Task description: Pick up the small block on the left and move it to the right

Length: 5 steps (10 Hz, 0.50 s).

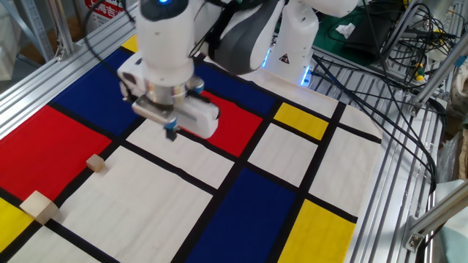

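The small block is a tiny light-brown wooden cube. It sits on the white panel of the table mat at the left, by a black line next to the red panel. My gripper hangs above the mat to the right of the block and farther back, well apart from it. Its fingers point down and look close together with nothing between them. The arm's white wrist hides the upper part of the fingers.
A larger, paler wooden block lies at the front left where black lines cross. The mat has red, blue, yellow and white panels with black lines. Aluminium rails border the table, with cables at the right.
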Motion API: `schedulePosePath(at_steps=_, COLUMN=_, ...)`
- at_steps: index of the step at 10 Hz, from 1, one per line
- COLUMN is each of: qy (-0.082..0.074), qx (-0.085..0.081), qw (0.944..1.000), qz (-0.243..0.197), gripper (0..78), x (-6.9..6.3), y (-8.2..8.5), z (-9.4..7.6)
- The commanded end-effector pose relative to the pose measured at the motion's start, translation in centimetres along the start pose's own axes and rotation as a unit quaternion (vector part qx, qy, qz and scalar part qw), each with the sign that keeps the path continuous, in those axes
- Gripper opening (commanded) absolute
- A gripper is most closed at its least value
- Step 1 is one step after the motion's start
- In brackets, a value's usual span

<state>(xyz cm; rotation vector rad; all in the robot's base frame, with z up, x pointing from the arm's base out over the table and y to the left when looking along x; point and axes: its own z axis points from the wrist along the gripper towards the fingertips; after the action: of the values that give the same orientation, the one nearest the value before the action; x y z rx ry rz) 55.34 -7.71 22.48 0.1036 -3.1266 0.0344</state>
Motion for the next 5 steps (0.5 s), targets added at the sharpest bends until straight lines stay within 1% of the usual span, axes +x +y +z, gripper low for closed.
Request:
schedulePosePath(at_steps=1, qy=-0.007, qx=0.007, qw=0.9999, qz=0.004, gripper=0.0, x=-3.7, y=-2.0, z=0.0)
schedulePosePath(at_steps=2, qy=-0.007, qx=0.009, qw=0.9999, qz=0.006, gripper=0.0, x=-4.5, y=-3.1, z=0.9)
schedulePosePath(at_steps=3, qy=-0.007, qx=0.009, qw=0.9999, qz=0.006, gripper=0.0, x=-4.5, y=-3.1, z=0.9)
schedulePosePath(at_steps=4, qy=-0.006, qx=0.008, qw=0.9999, qz=0.009, gripper=0.0, x=-5.5, y=-4.1, z=2.1)
schedulePosePath(at_steps=5, qy=-0.006, qx=0.007, qw=0.9999, qz=0.011, gripper=0.0, x=-5.7, y=-4.4, z=2.4)
